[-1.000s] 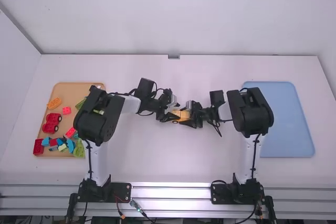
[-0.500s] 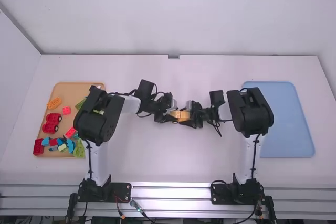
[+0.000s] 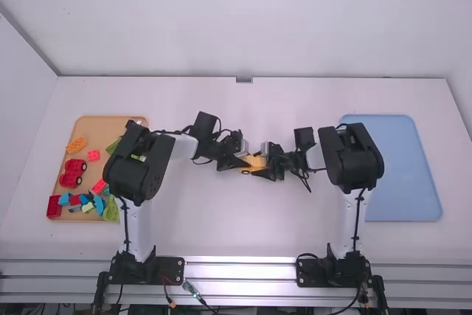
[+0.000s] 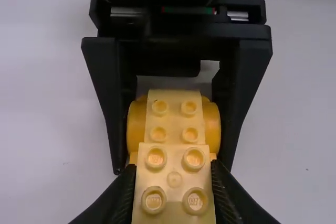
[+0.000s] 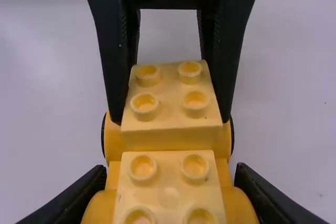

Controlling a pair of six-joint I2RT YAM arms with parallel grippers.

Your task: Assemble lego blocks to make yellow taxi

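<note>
The toy car [image 3: 254,162], made of yellow plastic blocks, is at the middle of the table [image 3: 295,219], well in from all four edges. I can't tell if it touches the table top.

One pale yellow square block [image 5: 171,92] stands up high at one end, with four round bumps on top. Next to it is a lower pale yellow block [image 5: 169,198], with bumps too. Fat, round, darker yellow parts [image 4: 137,127] stick out on both sides of the low one.

The left tool [image 3: 242,161] is squeezed on the high block. The right tool [image 3: 260,161] is squeezed on the car's other end, by the fat round parts.
</note>
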